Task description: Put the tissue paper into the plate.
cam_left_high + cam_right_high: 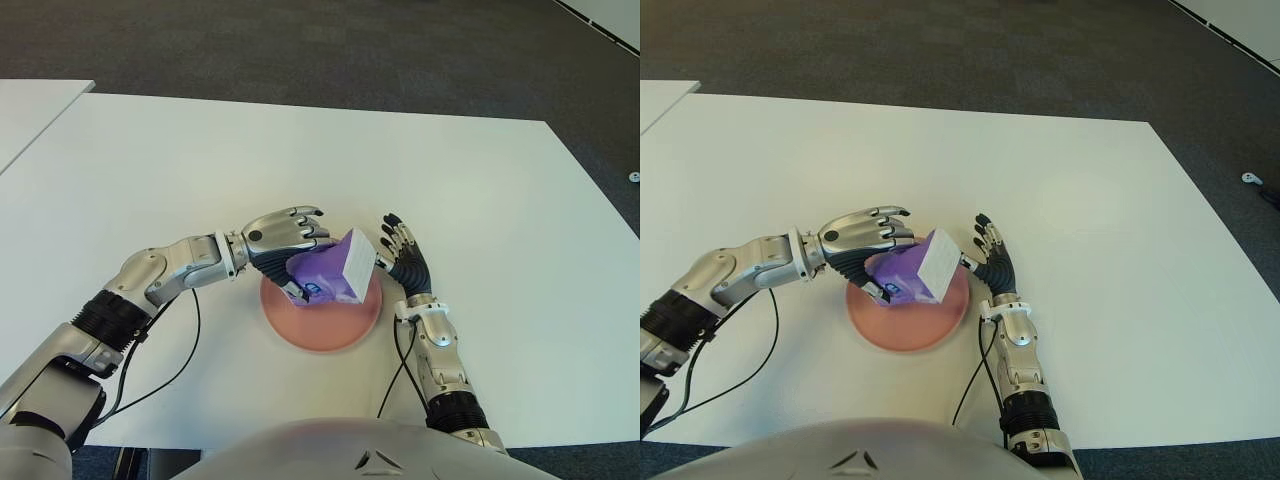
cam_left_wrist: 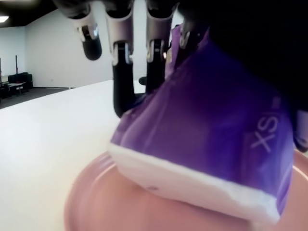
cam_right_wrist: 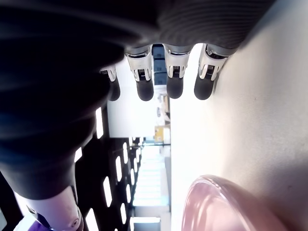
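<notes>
While the left hand [image 1: 285, 240] curls its fingers over the purple tissue pack [image 1: 335, 272], the pack sits tilted over the pink plate [image 1: 325, 330], its lower white-edged end down on the plate's surface in the left wrist view; the plate holds nothing else, and it lies on the white worktop [image 1: 480, 200] close to the near edge, about midway along it; the left hand's fingers are closed on the pack's far side, so the pack is in its grip; the right hand [image 1: 400, 255] stands just beside the plate's right rim, fingers straight and spread, holding nothing; its fingertips come close to the pack's white end, though whether they touch it cannot be told; black cables [image 1: 180, 360] trail from both forearms toward the near edge.
</notes>
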{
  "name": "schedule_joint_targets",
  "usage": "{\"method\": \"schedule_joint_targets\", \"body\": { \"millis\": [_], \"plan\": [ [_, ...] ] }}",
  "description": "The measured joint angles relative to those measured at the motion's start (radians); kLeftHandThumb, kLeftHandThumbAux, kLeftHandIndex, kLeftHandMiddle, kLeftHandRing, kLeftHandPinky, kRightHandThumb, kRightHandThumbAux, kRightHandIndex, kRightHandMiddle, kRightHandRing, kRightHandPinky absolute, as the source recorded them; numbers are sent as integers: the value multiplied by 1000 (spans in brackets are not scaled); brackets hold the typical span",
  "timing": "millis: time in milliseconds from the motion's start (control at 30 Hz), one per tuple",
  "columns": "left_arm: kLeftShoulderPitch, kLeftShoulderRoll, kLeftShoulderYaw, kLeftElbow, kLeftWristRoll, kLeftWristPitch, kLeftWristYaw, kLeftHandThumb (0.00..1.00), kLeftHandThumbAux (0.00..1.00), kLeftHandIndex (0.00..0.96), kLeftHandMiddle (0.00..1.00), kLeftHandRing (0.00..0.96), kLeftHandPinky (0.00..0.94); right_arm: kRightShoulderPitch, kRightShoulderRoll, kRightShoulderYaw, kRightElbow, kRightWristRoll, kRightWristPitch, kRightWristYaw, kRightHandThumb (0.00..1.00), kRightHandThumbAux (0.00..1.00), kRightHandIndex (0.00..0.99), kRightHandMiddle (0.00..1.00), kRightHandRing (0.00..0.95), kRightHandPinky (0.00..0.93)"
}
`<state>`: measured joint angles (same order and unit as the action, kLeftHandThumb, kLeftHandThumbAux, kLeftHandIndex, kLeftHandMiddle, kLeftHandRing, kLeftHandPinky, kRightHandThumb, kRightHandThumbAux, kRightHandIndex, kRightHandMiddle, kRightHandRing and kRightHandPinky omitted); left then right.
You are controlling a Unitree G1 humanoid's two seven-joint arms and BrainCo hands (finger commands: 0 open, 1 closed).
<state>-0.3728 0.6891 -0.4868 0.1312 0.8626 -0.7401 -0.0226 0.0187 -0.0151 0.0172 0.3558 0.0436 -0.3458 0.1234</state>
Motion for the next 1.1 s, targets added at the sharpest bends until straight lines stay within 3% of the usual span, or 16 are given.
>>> {"method": "schedule_joint_targets", "body": {
  "millis": [1100],
  "plan": [
    [16, 27, 20, -53, -32, -4, -83, 0, 411, 52, 67, 16, 5, -18, -3, -1, 21, 5, 0, 5, 1, 754, 0, 3, 0, 1]
  ]
}}
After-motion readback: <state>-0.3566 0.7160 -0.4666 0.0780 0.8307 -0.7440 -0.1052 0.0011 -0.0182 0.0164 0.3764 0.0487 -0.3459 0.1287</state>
